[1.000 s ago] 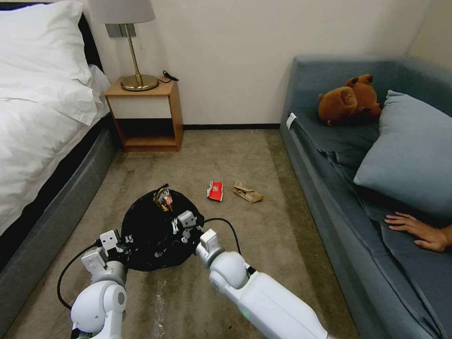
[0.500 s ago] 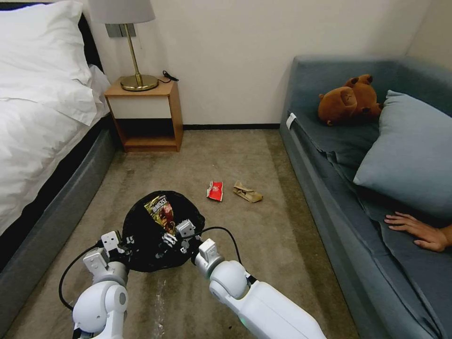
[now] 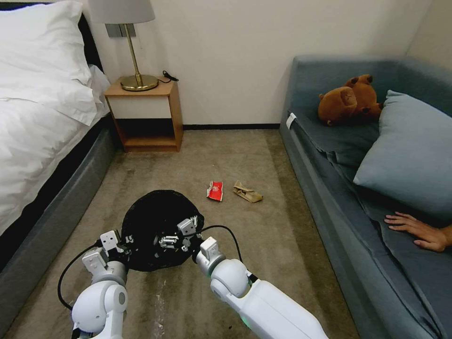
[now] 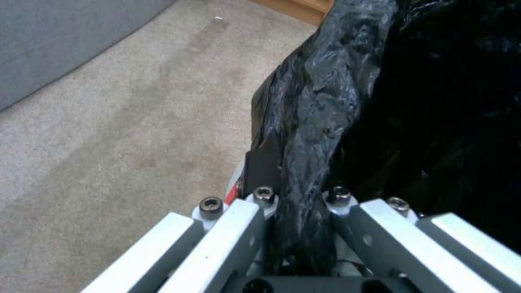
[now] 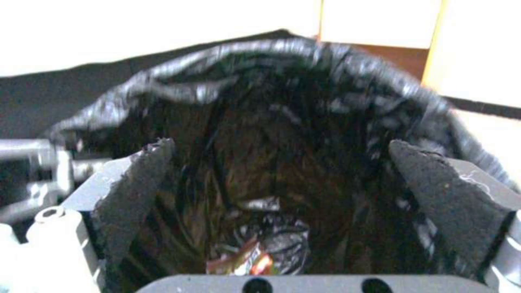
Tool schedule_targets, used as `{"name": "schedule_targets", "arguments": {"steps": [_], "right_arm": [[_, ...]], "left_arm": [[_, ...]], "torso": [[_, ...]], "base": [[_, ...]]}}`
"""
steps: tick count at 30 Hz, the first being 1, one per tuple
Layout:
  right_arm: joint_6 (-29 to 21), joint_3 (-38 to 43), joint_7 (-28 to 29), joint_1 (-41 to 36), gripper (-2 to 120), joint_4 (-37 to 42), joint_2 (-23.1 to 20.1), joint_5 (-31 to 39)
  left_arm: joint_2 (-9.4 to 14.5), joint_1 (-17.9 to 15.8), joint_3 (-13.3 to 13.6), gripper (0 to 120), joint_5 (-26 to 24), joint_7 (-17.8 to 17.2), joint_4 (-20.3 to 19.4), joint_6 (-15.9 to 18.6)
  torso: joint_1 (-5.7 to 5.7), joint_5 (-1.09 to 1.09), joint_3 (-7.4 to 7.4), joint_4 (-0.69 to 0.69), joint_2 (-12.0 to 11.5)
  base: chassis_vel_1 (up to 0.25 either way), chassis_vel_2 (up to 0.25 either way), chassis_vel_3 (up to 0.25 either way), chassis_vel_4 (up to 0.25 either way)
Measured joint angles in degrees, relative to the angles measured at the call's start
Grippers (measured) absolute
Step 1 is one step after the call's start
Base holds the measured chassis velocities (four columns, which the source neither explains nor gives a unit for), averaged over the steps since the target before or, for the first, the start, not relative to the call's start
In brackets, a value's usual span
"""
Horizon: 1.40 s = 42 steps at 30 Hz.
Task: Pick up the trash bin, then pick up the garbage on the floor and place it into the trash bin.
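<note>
The trash bin (image 3: 155,214), lined with a black bag, stands on the carpet in front of me. My left gripper (image 3: 123,243) is shut on the bin's near-left rim; the left wrist view shows the bag rim (image 4: 304,134) pinched between its fingers. Over the bin's mouth my right gripper (image 3: 178,234) is open, its dark pads (image 5: 136,179) spread wide and holding nothing. A shiny snack wrapper (image 5: 241,260) lies at the bottom of the bin (image 5: 282,122). Two pieces of garbage rest on the floor beyond: a red-white wrapper (image 3: 215,190) and a crumpled brown paper bag (image 3: 247,192).
A bed (image 3: 33,141) runs along the left. A wooden nightstand (image 3: 146,113) with a lamp (image 3: 132,47) stands by the far wall. On the right is a blue sofa (image 3: 329,197) with a brown plush toy (image 3: 348,100), a pillow (image 3: 414,150) and a person's hand (image 3: 419,230).
The gold-brown snack wrapper, held over the bin by my right gripper a second ago, has dropped into the bag. The right gripper has drawn back slightly. The left has not moved.
</note>
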Motion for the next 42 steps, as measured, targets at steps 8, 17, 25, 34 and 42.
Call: {"name": "schedule_targets", "arguments": {"steps": [8,17,25,34,42], "right_arm": [[-1.10,5.77,1.91,-1.40,100,6.24,-0.88,2.97],[0.97,23.65,1.72,-9.45,100,13.15,-2.40,1.61],[6.11,35.52,-0.94,-16.58,100,15.20,-2.51,-2.43],[11.17,39.05,-2.45,-21.90,100,13.72,-1.33,-5.90],[13.02,38.65,-3.27,-24.03,100,12.68,-1.04,-7.65]], "left_arm": [[0.61,-0.48,-0.76,1,-0.03,0.02,0.74,0.01],[2.68,-0.91,-0.86,1,-0.74,0.54,1.01,0.01],[3.05,-1.18,-0.89,1,-2.35,0.39,0.76,0.42],[3.61,-1.24,-1.07,1,-3.66,0.16,0.85,0.88],[3.60,-0.44,-1.76,1,-4.52,0.16,1.04,0.41]], "torso": [[0.00,0.01,0.00,0.01,0.00],[0.00,0.01,0.00,-0.01,0.00],[0.00,0.01,0.00,0.00,0.00],[0.00,0.00,0.00,0.00,0.00],[0.00,0.00,0.00,0.00,0.00]], "base": [[0.000,0.000,0.000,0.000],[0.000,0.000,0.000,0.000],[0.000,0.000,0.000,0.000],[0.000,0.000,0.000,0.000],[0.000,0.000,0.000,0.000]]}}
